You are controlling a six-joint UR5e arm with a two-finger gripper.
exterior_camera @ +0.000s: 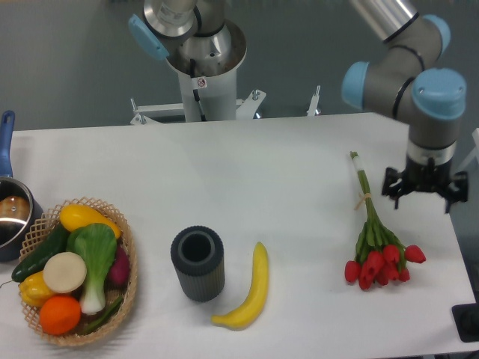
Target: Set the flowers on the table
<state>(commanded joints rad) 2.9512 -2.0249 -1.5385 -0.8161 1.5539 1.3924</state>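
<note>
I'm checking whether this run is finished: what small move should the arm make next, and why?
Probably just lift the pincer up and away. The flowers already lie flat on the table, beside the pincer and apparently apart from it, so the placing looks done.

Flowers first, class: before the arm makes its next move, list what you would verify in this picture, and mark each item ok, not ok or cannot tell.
1. Flowers lie flat on the table, heads toward the front edge: ok.
2. Gripper is apart from the flowers, to the right of the stems: ok.
3. Gripper holds nothing: cannot tell, since its fingers are too small and dark to read.
4. String is around the stems: ok.
5. Flowers are apart from the banana and the grey ribbed cup: ok.
6. Flowers sit well inside the table's right edge: ok.
</note>
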